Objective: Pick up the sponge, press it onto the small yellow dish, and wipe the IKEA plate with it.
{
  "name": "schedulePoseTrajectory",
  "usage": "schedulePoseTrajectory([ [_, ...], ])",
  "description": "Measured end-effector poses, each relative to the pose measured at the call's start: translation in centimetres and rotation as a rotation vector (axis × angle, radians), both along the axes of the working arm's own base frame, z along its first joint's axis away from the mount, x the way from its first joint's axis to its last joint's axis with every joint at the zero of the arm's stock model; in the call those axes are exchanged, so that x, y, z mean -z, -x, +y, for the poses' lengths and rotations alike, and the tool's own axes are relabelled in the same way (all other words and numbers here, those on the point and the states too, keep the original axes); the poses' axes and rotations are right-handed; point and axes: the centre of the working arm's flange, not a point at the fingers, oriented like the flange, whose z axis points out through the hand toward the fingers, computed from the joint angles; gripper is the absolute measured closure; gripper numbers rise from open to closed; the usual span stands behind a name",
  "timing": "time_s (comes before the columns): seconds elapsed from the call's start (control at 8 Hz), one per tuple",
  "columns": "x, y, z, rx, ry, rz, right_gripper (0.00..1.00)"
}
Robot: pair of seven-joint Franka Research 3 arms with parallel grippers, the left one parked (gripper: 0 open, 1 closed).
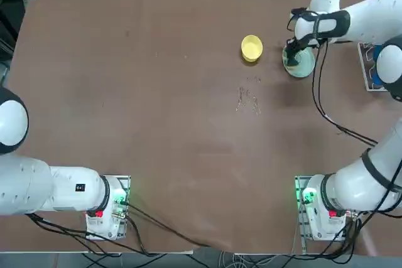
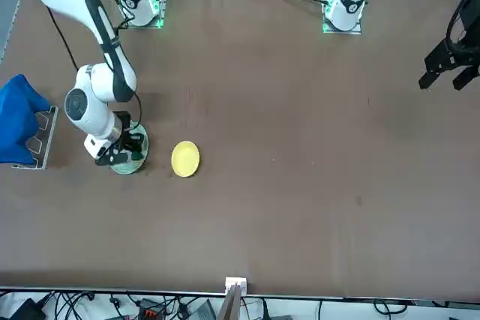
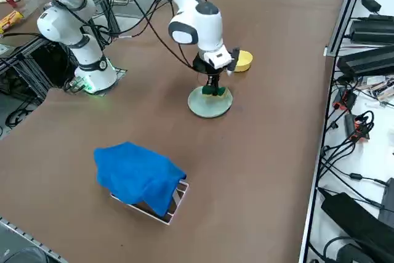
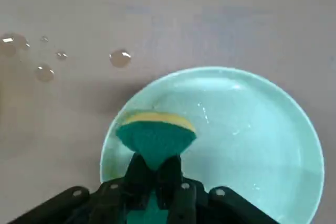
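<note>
**Over the pale green plate, a pinched sponge**

Across the table from above, with the pale green plate (image 1: 303, 67) as landmark, the right gripper (image 1: 294, 54) is over its left side. Just left of the plate, apart from it, sits the small yellow dish (image 1: 252, 48). I can make out no brand or lettering on either.

From the front, the black gripper covers much of the plate, whose rim shows around it. The yellow dish lies to the plate's right, and a blue cloth (image 2: 21, 121) drapes over a wire rack (image 2: 43, 139) to its left.

From the robot's right side, the green of the sponge (image 3: 213, 91) shows beneath the gripper, over the plate. The rack and cloth are nearer the viewer than the plate, the yellow dish beyond it.

Close up at the wrist, the fingers are closed tight on the sponge, squeezing its middle so it fans out past the fingertips, dark green scourer with a yellow foam edge. It is over the plate, inside the rim; whether it touches, I cannot tell. Water drops (image 4: 120, 58) dot the tabletop (image 4: 63, 103) beside the plate.
</note>
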Motion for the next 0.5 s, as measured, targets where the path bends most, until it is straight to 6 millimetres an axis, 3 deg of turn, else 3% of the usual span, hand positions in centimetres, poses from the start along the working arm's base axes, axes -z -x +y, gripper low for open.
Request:
schedulePoseTrajectory([
  [0.38,0.2,0.8,-0.8,-0.003,0.001,-0.008,0.91],
  [0.5,0.2,0.9,-2.0,-0.024,0.002,-0.007,0.91],
])
